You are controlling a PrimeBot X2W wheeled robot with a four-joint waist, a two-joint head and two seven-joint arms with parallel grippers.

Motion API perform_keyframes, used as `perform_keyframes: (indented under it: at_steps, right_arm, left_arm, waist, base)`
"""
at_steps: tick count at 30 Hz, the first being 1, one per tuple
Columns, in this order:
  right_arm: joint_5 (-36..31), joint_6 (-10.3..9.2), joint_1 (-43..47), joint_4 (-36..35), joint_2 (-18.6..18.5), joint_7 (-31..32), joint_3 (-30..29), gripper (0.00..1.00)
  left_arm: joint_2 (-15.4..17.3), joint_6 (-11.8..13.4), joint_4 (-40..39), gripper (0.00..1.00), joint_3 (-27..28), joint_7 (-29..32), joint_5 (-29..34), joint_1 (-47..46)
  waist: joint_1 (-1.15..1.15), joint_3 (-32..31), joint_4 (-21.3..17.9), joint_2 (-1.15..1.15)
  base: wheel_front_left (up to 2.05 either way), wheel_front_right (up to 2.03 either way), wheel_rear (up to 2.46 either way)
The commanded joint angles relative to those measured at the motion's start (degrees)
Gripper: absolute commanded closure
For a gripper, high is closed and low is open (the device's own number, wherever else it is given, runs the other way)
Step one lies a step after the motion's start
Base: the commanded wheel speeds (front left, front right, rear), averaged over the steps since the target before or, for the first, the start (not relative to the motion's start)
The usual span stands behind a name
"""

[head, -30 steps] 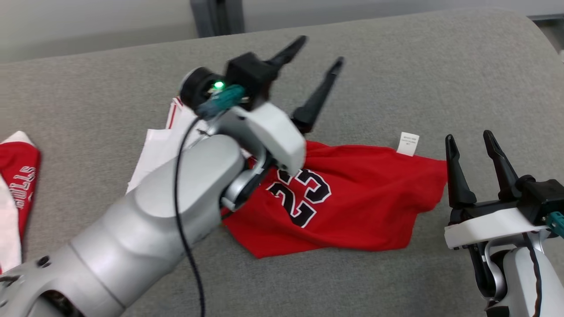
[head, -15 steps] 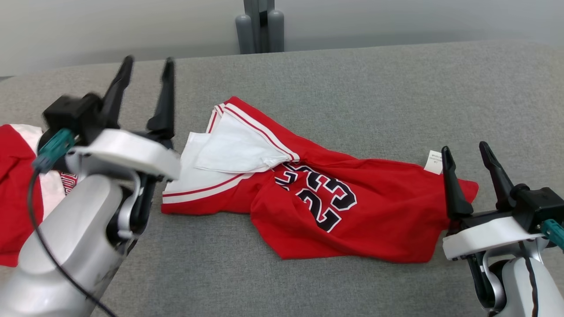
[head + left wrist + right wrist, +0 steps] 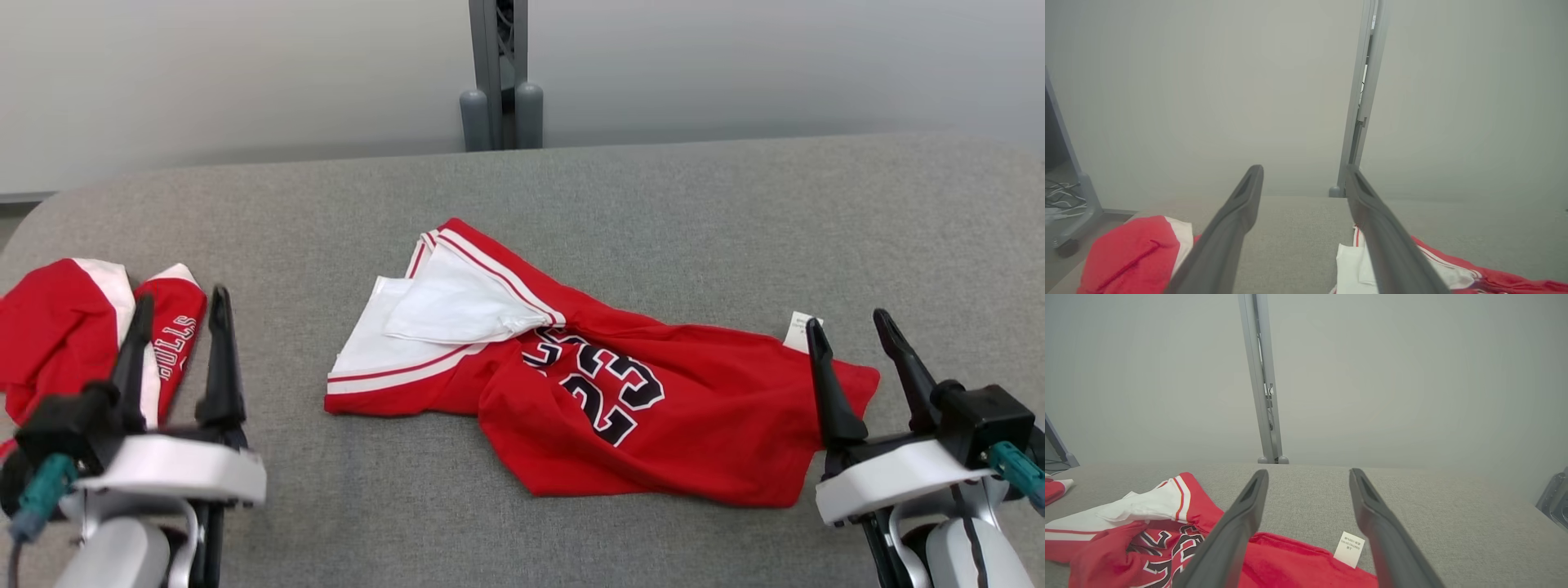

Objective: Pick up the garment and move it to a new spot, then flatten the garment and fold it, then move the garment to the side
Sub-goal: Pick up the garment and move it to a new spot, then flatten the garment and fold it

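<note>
Two digits, "23", mark the red garment.

The left gripper has its two dark fingers spread wide, with bare grey padded surface showing in the gap between them. To the gripper's right, partly hidden behind the right finger, lies the garment, a white panel edged with red stripes that runs into red cloth. To the gripper's left, a second red garment lies at the surface's rounded edge, with a white band on the side toward the gripper. Beyond the gripper's right fingertip a grey post rises against a pale wall. Far to the gripper's left are a grey stand leg on a castor and loose white cables
</note>
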Motion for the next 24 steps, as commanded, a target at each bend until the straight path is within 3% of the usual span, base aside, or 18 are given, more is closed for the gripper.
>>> perform_keyframes:
  at_steps: [1, 8, 24]
  right_arm:
    - [0.4, -0.02, 1.0, -0.4, -0.3, 0.3, -0.1, 0.0]
    - [1.4, -0.02, 5.2, -1.8, -0.3, 1.6, -0.2, 0.0]
    - [2.3, -0.02, 8.8, -5.2, -0.3, 3.8, 0.0, 0.0]
  left_arm:
    - [-0.1, -0.3, -0.1, 0.0, 0.1, -0.2, 0.6, 2.0]
    - [1.1, -2.0, 1.0, 0.0, -1.7, -0.2, 3.3, 6.9]
    - [1.7, -2.9, 1.5, 0.0, -3.8, 2.1, 3.1, 7.5]
  waist:
    - [0.0, -1.1, 0.1, 0.0]
    - [0.0, -4.1, 0.6, 0.0]
    - [0.0, -5.5, 0.6, 0.0]
  base:
    - [0.0, 0.0, 0.0]
    - [0.0, 0.0, 0.0]
    - [0.0, 0.0, 0.0]
